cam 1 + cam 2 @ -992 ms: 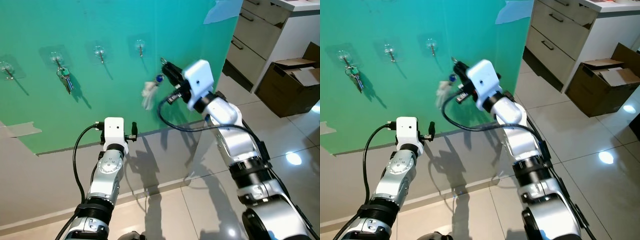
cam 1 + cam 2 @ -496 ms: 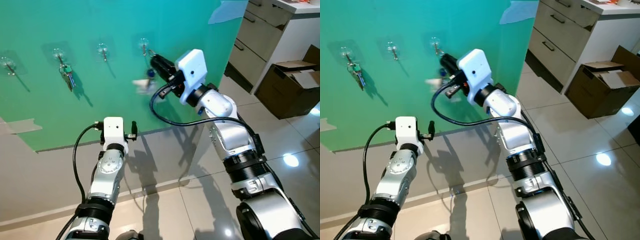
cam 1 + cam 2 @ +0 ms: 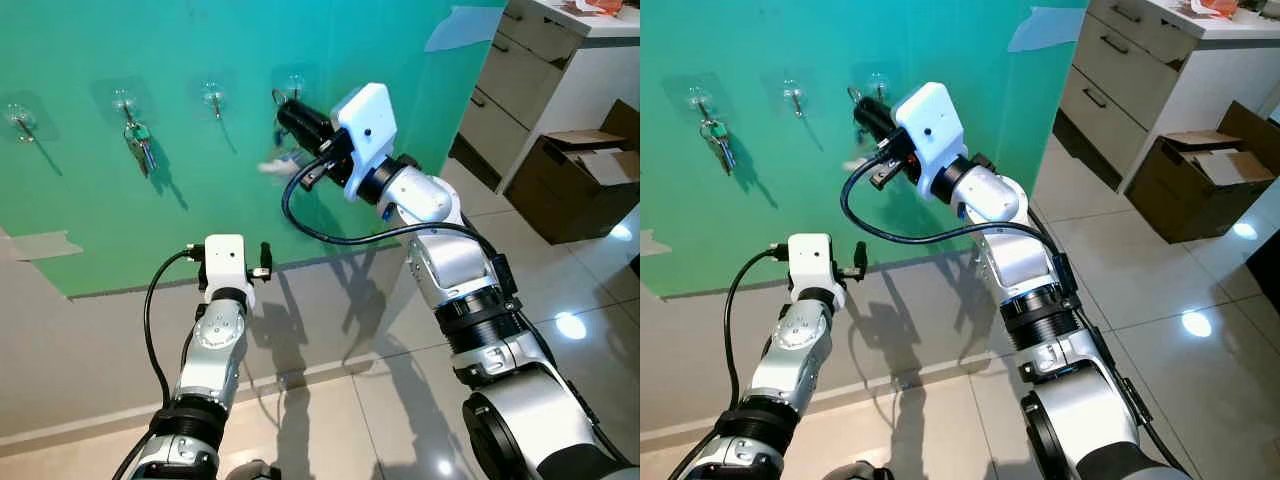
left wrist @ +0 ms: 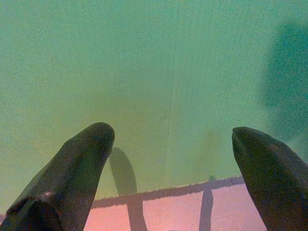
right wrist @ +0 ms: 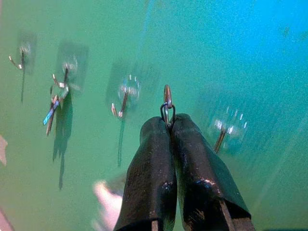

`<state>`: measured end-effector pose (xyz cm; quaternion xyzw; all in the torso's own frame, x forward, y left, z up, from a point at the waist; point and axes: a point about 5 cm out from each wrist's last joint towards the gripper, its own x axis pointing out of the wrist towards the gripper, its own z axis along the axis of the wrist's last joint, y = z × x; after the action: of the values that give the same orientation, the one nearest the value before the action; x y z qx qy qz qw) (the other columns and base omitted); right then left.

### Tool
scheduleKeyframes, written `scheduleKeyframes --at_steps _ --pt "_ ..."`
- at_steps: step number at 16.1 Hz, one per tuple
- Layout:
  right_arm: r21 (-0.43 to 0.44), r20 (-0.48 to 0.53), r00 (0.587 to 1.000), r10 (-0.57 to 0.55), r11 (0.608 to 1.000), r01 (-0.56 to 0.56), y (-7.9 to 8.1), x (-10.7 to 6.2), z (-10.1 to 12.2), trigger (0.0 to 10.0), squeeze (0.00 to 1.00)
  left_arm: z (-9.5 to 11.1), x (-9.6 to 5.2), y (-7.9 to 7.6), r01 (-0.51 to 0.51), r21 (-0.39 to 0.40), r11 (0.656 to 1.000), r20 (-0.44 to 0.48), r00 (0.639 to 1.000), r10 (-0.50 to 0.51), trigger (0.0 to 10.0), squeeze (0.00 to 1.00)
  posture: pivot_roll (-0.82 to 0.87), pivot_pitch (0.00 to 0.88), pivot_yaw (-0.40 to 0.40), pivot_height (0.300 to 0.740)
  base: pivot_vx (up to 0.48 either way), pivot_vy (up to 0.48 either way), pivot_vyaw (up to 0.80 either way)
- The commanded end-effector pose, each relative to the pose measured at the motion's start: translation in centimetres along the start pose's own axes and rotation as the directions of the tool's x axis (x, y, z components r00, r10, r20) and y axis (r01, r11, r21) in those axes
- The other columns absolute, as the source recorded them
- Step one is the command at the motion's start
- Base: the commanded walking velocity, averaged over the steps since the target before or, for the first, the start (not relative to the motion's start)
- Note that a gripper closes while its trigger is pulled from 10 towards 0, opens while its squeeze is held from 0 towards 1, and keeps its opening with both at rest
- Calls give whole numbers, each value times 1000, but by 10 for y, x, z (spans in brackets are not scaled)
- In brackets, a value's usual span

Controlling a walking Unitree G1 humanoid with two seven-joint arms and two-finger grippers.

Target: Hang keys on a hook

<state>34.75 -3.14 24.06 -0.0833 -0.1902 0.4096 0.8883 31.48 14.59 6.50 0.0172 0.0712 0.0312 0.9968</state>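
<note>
Four clear stick-on hooks sit in a row on the green wall panel [image 3: 330,200]. My right gripper [image 5: 168,122] is shut on a metal key ring [image 5: 167,103], held up close to the wall just left of the rightmost hook [image 3: 293,85]. The keys [image 3: 275,165] with a white tag dangle blurred below the fingers. Another set of keys [image 3: 137,142] hangs on the second hook from the left [image 3: 122,100]. My left gripper [image 4: 168,139] stands open lower down, facing the bottom edge of the green panel with nothing between its fingers.
A beige drawer cabinet [image 3: 520,60] stands to the right of the panel, with an open cardboard box [image 3: 590,170] on the glossy tiled floor [image 3: 400,390] beside it. Tape patches hold the panel at its corners. Three hooks [image 3: 212,98] [image 3: 20,118] are bare.
My right gripper has moved up and to the left with the key ring, from below the rightmost hook to level with it; the keys swing beneath. The left arm has stayed put.
</note>
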Motion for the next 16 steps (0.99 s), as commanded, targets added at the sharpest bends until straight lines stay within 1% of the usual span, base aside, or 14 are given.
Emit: scheduleKeyframes --at_steps 1,5,7,14,16 --pt "-7 15 1000 10 1000 -10 -1 4 4 10000 0 1 -1 2 -17 -1 1000 6 1000 17 10000 0 -24 0 -22 740 0 0 0" --pt "-5 -13 1000 -22 1000 22 -4 4 -3 10000 0 0 -1 3 -20 3 1000 2 1000 20 10000 0 -25 0 -16 740 0 0 0" --pt "-17 -53 994 -94 996 93 -15 3 -11 10000 0 0 -1 3 -17 5 1000 1 1000 17 10000 0 -29 0 -12 740 0 0 0" --pt "-52 -61 989 -134 990 131 -25 4 -14 10000 0 1 -1 4 -17 6 1000 1 1000 17 10000 0 -24 0 -13 740 0 0 0" --pt "-45 -90 986 -141 990 137 -26 4 -21 10000 0 1 -1 5 -21 5 1000 2 1000 21 10000 0 -20 0 -16 740 0 0 0"
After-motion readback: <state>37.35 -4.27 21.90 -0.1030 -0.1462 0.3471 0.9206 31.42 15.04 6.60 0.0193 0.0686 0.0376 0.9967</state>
